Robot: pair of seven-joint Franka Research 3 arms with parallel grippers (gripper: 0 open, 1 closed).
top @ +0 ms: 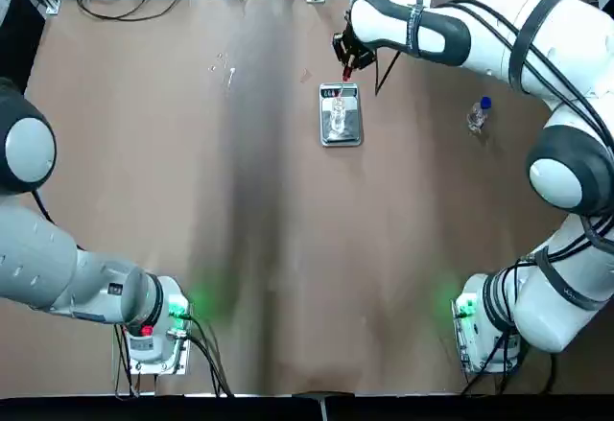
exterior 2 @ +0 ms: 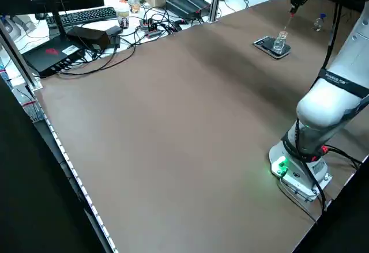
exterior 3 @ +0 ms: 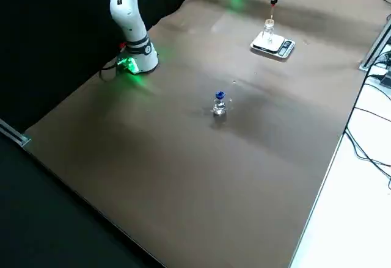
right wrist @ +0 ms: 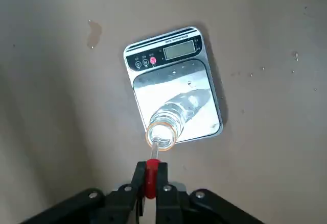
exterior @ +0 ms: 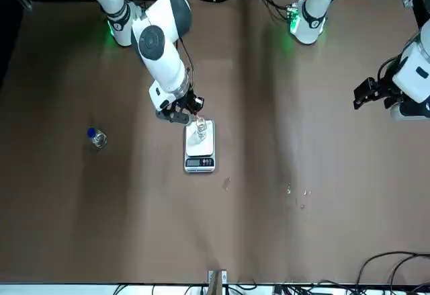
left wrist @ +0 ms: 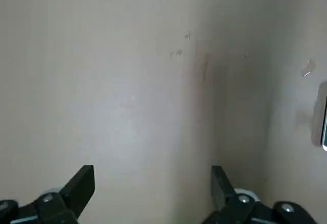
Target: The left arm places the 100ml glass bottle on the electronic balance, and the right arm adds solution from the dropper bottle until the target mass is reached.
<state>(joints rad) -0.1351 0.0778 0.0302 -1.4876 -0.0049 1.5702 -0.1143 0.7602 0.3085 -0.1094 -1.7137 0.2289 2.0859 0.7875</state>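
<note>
Right gripper [right wrist: 152,164] pinched on red-tipped dropper [right wrist: 152,180], poised at mouth of glass bottle [right wrist: 171,119] on electronic balance [right wrist: 148,94]. Placing done; dosing to target apparently left, mass unreadable. Left gripper [left wrist: 156,173] spread, idle over table's left side.

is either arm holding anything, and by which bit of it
The right jaws hold the dropper by its red rubber bulb, above the glass bottle. The left jaws are open and hold nothing.
</note>
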